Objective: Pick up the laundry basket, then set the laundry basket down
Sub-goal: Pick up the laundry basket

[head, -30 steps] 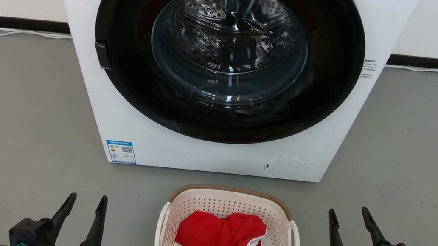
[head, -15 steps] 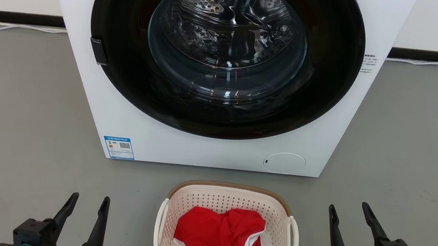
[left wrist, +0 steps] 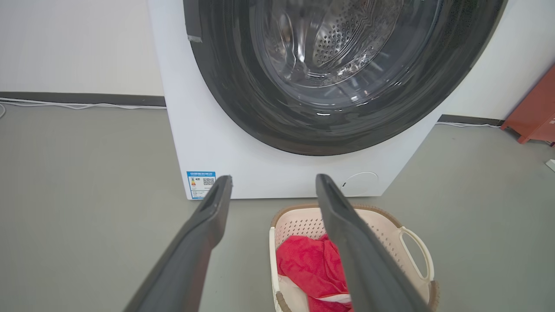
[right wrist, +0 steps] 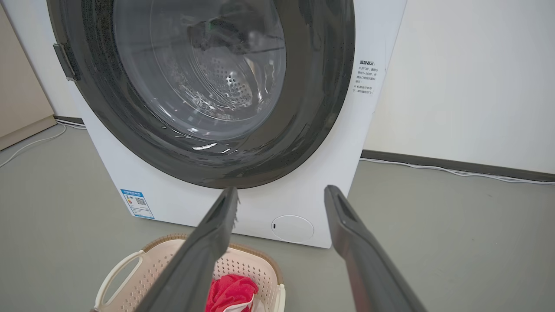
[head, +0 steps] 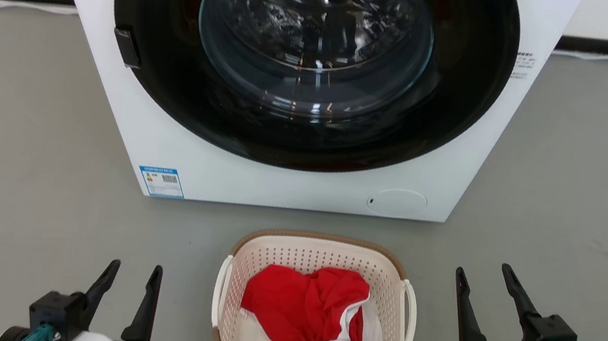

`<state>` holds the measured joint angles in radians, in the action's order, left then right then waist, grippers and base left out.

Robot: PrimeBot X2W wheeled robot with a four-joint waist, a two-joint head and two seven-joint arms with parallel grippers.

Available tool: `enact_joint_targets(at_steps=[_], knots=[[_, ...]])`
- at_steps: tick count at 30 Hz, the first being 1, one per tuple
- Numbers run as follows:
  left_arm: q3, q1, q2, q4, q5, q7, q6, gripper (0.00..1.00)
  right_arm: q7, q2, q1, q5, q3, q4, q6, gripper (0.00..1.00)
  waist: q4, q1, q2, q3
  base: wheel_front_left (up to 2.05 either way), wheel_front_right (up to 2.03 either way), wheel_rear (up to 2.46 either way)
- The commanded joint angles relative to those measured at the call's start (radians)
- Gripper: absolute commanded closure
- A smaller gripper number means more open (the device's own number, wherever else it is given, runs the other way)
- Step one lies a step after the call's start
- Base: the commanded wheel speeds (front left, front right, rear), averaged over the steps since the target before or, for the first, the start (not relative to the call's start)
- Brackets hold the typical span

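At the lower left of the head view, the left tool (head: pixel 136 269) hangs over the grey floor (head: pixel 19 124), its two dark fingers spread apart with nothing between them. To its right, between the two tools and touched by neither, the laundry basket (head: pixel 321 256) stands on the floor, close in front of the white washing machine (head: pixel 289 192) with a narrow strip of floor between them. A red cloth (head: pixel 302 307) with white trim lies crumpled inside the basket, and a white loop handle sits on each of its two sides. Farther right, the right tool (head: pixel 483 270) is likewise wide open and empty, well clear of the basket's right handle, its fingers pointing toward the machine.
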<state>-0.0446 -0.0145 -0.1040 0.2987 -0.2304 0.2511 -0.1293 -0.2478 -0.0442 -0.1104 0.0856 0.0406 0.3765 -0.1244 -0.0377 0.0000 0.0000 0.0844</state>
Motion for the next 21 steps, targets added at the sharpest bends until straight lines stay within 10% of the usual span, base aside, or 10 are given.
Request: enact_joint_targets(at_steps=[1,21], knots=[[0.024,0.061,-0.014,-0.012,-0.01,0.011,-0.001,0.0,-0.014,-0.006,-0.042,-0.01,-0.026,-0.011,-0.006,0.0,-0.003,0.0,0.0,0.017,0.0,0.0,0.0],[-0.139,0.343,-0.053,0.257,-0.112,0.011,-0.001,0.0,-0.014,-0.006,-0.242,-0.015,-0.013,0.223,-0.006,0.0,-0.018,0.0,0.0,0.295,0.0,0.0,0.0]])
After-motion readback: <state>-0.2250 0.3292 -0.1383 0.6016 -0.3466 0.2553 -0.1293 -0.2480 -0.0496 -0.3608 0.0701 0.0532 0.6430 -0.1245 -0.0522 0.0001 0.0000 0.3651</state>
